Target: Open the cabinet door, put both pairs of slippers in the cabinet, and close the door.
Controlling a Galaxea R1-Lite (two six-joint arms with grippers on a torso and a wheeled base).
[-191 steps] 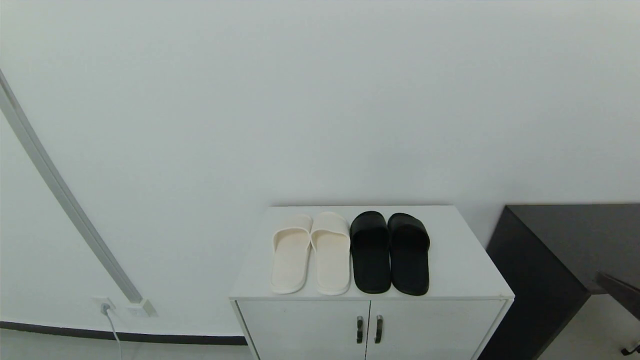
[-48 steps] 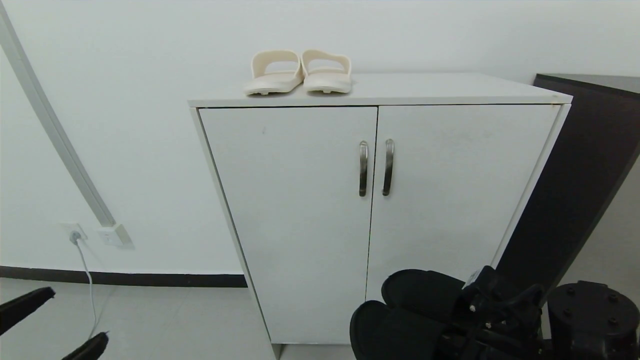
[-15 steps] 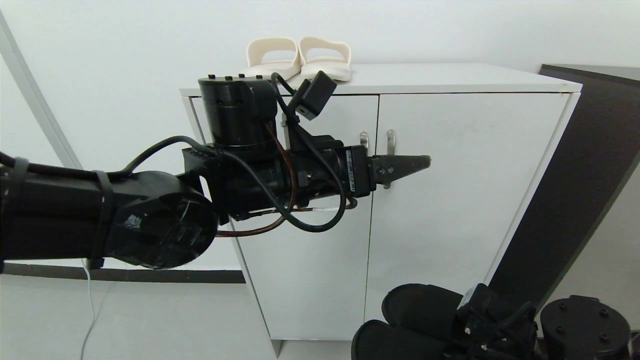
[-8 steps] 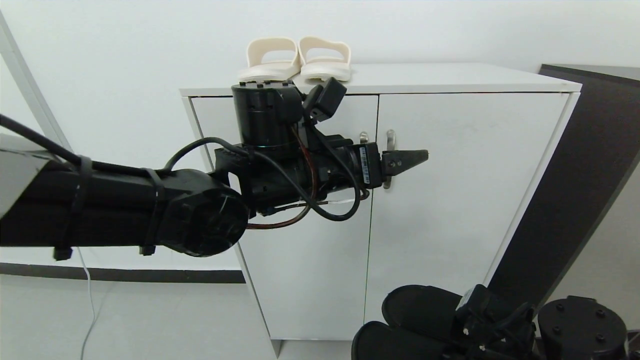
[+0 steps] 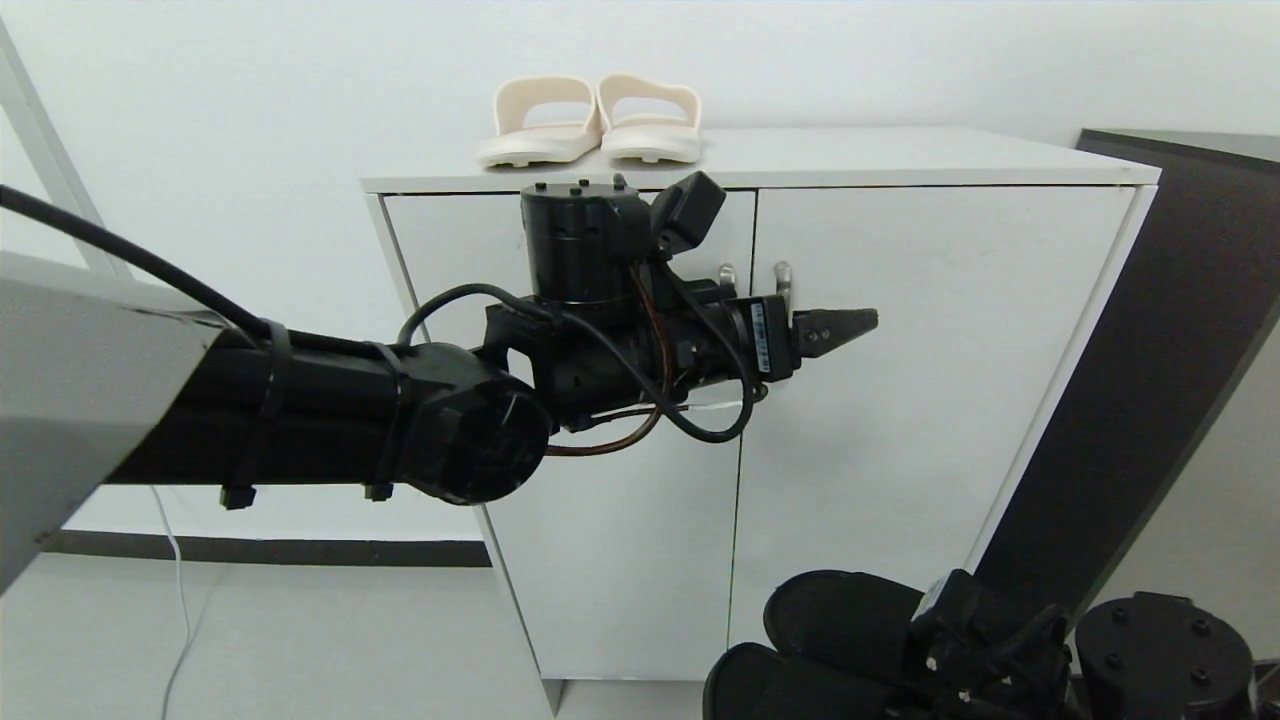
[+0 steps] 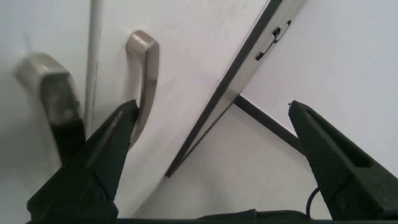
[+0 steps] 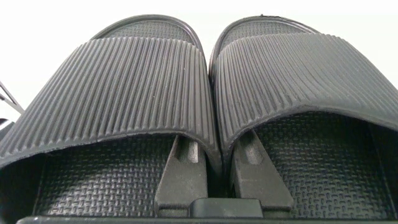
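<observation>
right gripper [image 7: 214, 144]: fingers [image 7: 180, 177] clenched on black slippers [image 5: 830, 610], low in front | left gripper [image 6: 211, 112]: fingers [image 6: 99, 162] released, upright door handle [image 6: 144, 68] just inside gap beside one finger | white slippers [image 5: 590, 120] on cabinet [image 5: 900, 152] top, doors shut

The left arm [image 5: 330, 420] covered most of both handles [image 5: 783, 278], just their tops peeking out. The black slippers [image 5: 835, 612] ran off the bottom edge, and one handle [image 6: 51, 87] showed blurred in the left wrist view.
</observation>
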